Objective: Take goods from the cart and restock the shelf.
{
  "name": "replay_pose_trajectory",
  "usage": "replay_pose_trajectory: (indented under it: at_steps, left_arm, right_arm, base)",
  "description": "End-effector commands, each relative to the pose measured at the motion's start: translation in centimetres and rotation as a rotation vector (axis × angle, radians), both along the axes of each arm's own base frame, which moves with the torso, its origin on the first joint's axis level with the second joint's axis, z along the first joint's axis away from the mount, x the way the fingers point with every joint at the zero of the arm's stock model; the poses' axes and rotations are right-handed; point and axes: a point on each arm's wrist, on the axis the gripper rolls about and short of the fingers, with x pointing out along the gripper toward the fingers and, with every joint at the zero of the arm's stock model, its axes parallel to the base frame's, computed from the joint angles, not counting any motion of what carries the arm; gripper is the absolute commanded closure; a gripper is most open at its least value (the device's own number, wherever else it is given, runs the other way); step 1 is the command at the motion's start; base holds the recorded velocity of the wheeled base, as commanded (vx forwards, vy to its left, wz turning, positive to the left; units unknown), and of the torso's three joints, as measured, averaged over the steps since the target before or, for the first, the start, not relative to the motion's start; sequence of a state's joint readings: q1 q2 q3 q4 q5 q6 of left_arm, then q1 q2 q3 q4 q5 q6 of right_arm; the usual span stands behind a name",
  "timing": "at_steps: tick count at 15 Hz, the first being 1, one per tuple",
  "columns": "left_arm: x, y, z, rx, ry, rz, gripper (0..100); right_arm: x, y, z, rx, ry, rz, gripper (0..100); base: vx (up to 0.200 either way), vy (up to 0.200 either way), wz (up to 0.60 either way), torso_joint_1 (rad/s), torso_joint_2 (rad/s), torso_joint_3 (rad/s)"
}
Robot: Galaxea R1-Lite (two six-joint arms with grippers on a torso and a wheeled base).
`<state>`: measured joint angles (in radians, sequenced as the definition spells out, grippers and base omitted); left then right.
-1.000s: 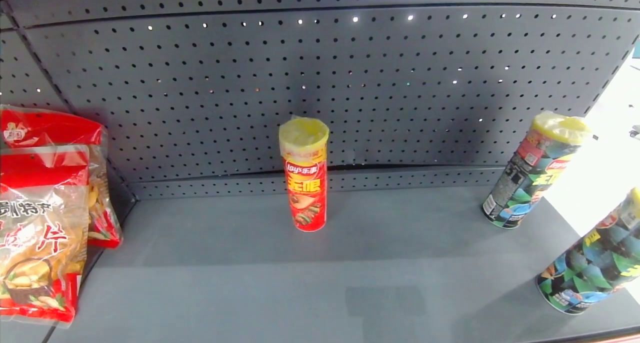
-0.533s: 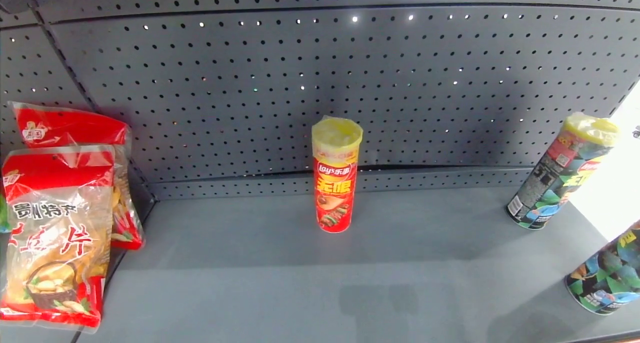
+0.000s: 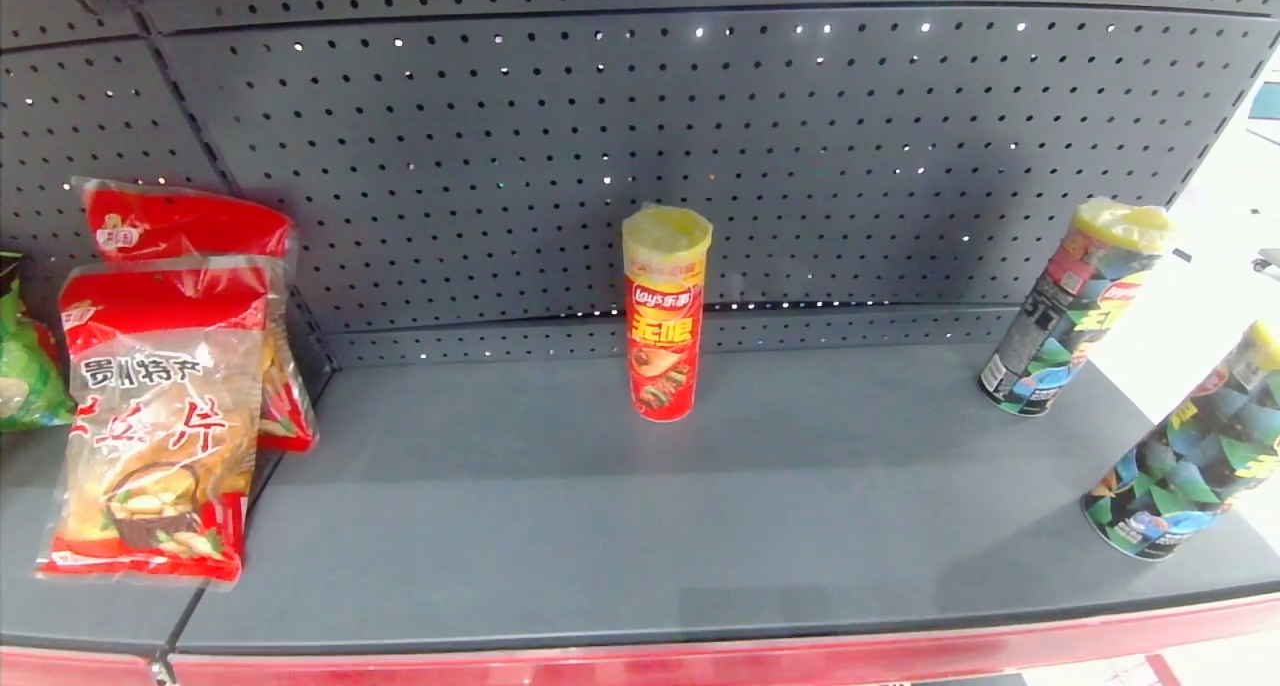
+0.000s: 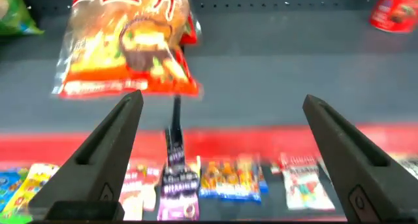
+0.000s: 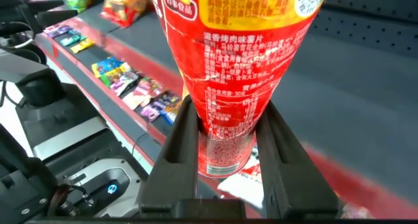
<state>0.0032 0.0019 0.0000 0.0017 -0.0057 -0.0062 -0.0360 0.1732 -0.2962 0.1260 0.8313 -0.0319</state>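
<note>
**Shelf.** The shelf (image 3: 560, 506) has a grey deck, a perforated back panel (image 3: 600, 166) and a red front lip (image 3: 700, 661).

**Stock on the deck.**
- A red tube (image 3: 667, 316) with a yellow cap stands upright near the back panel at about mid-span, well apart from all other stock.
- Two dark patterned tubes stand at the right end. The rear tube (image 3: 1075, 311) is close to the back panel, and the front tube (image 3: 1180, 451) is nearer the lip.
- At the left end, the front snack bag (image 3: 155, 416) (red, with a clear window) lies partly over the rear snack bag (image 3: 190, 226), which rests against the back panel.
- A green bag (image 3: 25, 366) sits at the far left edge.

**Left gripper.** The left gripper (image 4: 222, 98) sits out in front of the lip, level with the deck. Its fingers (image 4: 98, 165) are spread wide with nothing between them. The front snack bag is directly ahead of it. Below the lip, a lower tier carries a row of small packets (image 4: 228, 181).

**Right gripper.** The right gripper (image 5: 228, 106) is clamped on a red chip tube (image 5: 241, 48). The fingers (image 5: 183, 152) pinch the tube's lower end, just above its round base. The tube stands upright above the fingers. It is in front of the shelf, with the deck and lip visible behind it. Whether it is level with the deck, I cannot tell.
</note>
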Motion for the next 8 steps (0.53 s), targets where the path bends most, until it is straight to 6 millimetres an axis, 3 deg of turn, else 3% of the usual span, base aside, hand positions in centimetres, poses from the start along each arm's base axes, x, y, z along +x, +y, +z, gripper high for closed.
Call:
replay_pose_trajectory:
  at_steps: [1,8]
  left_arm:
    - [0.0,0.0,0.0,0.0,-0.001,-0.001,0]
    - [0.0,0.0,0.0,0.002,-0.001,-0.001,0]
  right_arm:
    - [0.03,0.0,0.0,0.0,0.001,-0.001,100]
    - [0.0,0.02,0.04,0.001,-0.001,-0.005,100]
  base:
    - [0.0,0.0,0.0,0.0,0.0,0.0]
    - [0.0,0.0,0.0,0.0,0.0,0.0]
